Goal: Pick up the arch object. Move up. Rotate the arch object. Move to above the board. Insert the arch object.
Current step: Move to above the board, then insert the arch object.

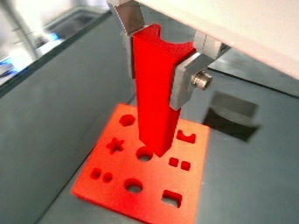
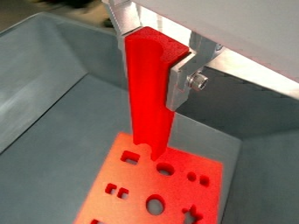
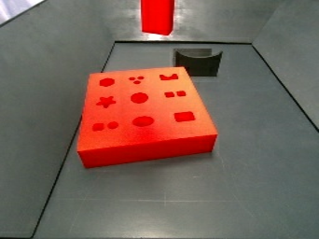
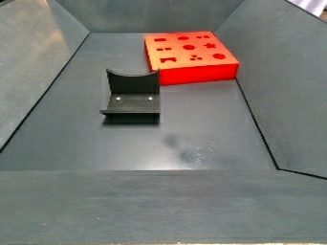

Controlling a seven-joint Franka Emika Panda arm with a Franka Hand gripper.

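Wrist views show the gripper (image 1: pixel 160 63) clamped on the red arch (image 1: pixel 152 101) above the board (image 1: pixel 158 175). If misaligned, it could jam beside its recess and slip.

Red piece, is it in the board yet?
Out: the red piece hangs high above the board, clamped upright in the pincer.

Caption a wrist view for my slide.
Claw grips the tall red arch object upright, its lower end over the red board and its recesses.
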